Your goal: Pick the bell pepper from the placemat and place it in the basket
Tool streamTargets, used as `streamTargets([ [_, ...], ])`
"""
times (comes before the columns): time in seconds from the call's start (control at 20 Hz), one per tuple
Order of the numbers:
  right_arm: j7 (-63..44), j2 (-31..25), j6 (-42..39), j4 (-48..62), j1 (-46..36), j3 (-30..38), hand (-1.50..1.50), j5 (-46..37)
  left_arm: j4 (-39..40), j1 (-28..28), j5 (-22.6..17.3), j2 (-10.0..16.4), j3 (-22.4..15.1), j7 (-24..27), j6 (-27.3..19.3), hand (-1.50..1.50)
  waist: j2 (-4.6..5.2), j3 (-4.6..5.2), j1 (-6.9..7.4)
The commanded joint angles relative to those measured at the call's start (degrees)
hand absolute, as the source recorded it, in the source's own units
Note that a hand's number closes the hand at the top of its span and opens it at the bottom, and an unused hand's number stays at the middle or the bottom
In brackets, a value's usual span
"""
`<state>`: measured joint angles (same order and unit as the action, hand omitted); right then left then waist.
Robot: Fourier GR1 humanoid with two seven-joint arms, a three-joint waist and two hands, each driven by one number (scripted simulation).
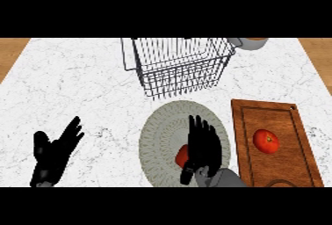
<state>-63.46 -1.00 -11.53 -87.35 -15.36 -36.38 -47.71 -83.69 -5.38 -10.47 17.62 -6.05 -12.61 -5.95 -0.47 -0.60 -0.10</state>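
Counter [77, 88]: white marbled top is filling most of the view, with brown wood showing at the far left and far right corners.
Bell pepper [182, 156]: red, it is lying on the near half of the placemat; only its left part is showing, and the right hand is hiding the rest.
Right hand [201, 143]: it is coming in from the lower edge and hanging over the pepper. Its fingers are stretching out straight toward the basket and are not curling round anything. I cannot tell whether the palm is touching the pepper.
Placemat [159, 132]: round, grey and woven, it is lying on the counter just beside the cutting board, at its left.
Basket [178, 66]: made of wire, it is standing beyond the placemat at the far middle of the counter.
Cutting board [292, 145]: wooden, it is lying at the right of the placemat and reaching to the lower edge.
Tomato [266, 140]: red, it is sitting near the middle of the board, apart from the right hand.
Left hand [55, 151]: it is resting open at the lower left with its fingers up, well apart from the placemat.
Round vessel [250, 42]: it is standing just behind the basket's right corner, cut by the upper edge; I cannot tell what it is.
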Motion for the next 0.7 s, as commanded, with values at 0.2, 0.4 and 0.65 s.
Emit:
streamTargets([
  [0.2, -5.72, 0.96, 0.08, 2.0, 0.18, -0.27, -1.5, -1.34, 5.03, -1.19, 1.4, -1.73, -1.28, -1.92, 0.29, 0.0, 0.53, 0.64, 0.06],
  [0.4, -8.52, 0.96, -0.1, 3.3, -1.63, -0.96, -1.5, 0.06, 3.52, -2.12, 0.73, -0.3, 0.39, -1.93, 1.22, 0.0, 0.51, 0.63, 0.55],
  [0.65, -0.76, -0.88, -2.29, 5.13, -1.66, -2.35, 1.5, -4.36, 4.74, -1.27, 0.71, -0.89, 1.05, -0.71, 2.17, 0.0, 0.49, 0.64, 0.13],
])
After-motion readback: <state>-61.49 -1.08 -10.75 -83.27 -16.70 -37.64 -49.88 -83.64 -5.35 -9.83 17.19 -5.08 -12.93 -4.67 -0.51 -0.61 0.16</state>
